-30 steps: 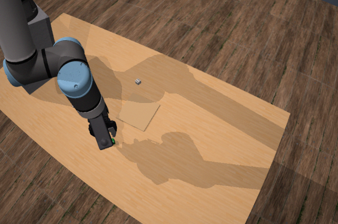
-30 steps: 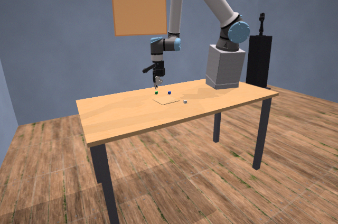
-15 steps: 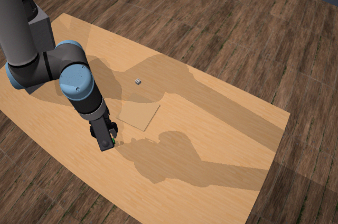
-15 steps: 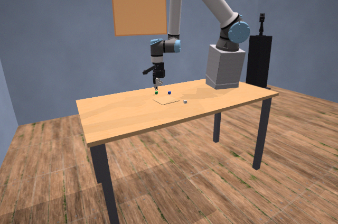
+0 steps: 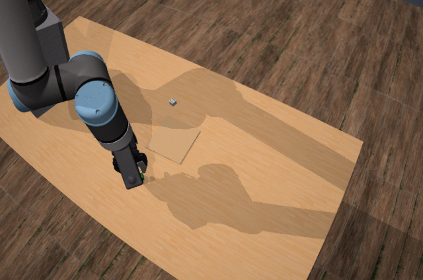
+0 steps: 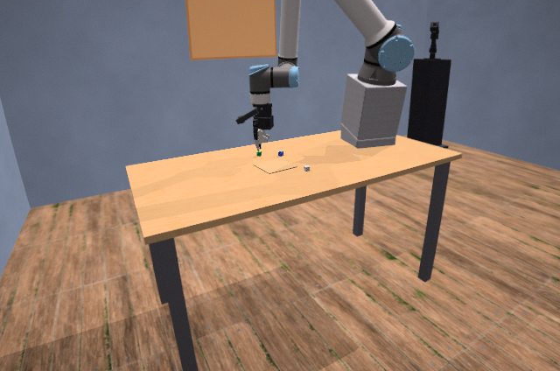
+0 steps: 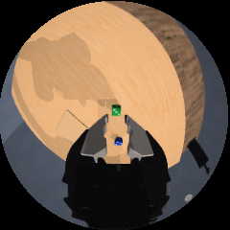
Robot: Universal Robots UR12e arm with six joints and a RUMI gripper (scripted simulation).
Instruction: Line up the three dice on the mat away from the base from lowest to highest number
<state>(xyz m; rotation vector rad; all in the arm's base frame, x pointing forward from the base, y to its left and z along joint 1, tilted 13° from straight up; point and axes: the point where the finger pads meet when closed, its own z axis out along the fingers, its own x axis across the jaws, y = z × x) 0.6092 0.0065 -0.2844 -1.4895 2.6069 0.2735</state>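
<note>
The green die (image 5: 141, 175) (image 6: 259, 153) (image 7: 116, 110) rests on the table, off the mat, partly hidden by the wrist in the top view. My gripper (image 6: 258, 148) (image 7: 116, 115) is partly open just above it, with nothing held; in the wrist view the die shows just beyond the gap between the fingertips. The blue die (image 6: 281, 153) (image 7: 119, 141) lies on the table nearer the base, hidden in the top view. The white die (image 5: 172, 102) (image 6: 306, 168) lies off the mat on its other side. The thin square mat (image 5: 174, 140) (image 6: 276, 166) (image 7: 69, 126) bears no die. Top numbers are too small to read surely.
The robot's base stands on a grey block (image 5: 52, 43) (image 6: 373, 108) at one end of the wooden table (image 5: 273, 168) (image 6: 203, 195) (image 7: 149, 96). The table's long edge runs beyond the green die, on the side away from the mat. Arm shadows fall across the table and one corner of the mat.
</note>
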